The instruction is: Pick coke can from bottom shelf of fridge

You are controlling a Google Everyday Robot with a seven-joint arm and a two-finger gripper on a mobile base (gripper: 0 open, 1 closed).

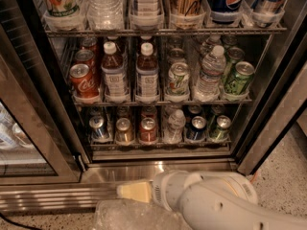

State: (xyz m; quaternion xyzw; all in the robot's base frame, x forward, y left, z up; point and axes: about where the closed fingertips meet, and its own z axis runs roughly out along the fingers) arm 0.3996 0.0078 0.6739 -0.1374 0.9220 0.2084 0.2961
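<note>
Floor: pale speckled stone floor [284, 181], seen at the right.
Left side: glass panel [12, 140] in a steel frame, perhaps a door, with blurred shapes behind it.
Foreground: crinkled clear plastic [120, 217].
Light: dim, warm.
Hand: the hand [135, 192] is low, just above the plastic.

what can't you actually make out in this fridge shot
- Small red aluminium coke can on the wire bottom shelf, camera view: lettering hidden by the front rail and shadow.
- Rear cans behind the front row: mostly hidden by it.
- Top-rack bottles: cut off by the upper edge.
- Cream tool, low before the fridge's steel base: its white arm runs off the bottom edge.
</note>
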